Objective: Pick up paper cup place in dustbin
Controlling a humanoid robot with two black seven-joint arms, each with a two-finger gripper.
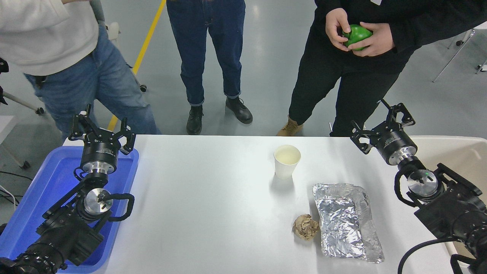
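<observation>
Grey floor and 3 people's legs fill the far side of my white table (198,198); the cup (287,161) stands upright right of centre, near a foil sheet (346,222) and brown paper ball (306,227). My right gripper (380,123) hovers spread wide beside the bin (456,152), well apart from the cup. My left gripper (102,127) hangs wide over the blue tray (38,198).

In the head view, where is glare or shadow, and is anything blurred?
Head view: sharp overall; the crinkled silver foil sheet glints brightly; the small white paper cup casts a soft shadow toward the camera on the white table; the grey floor shows pale reflections.
</observation>
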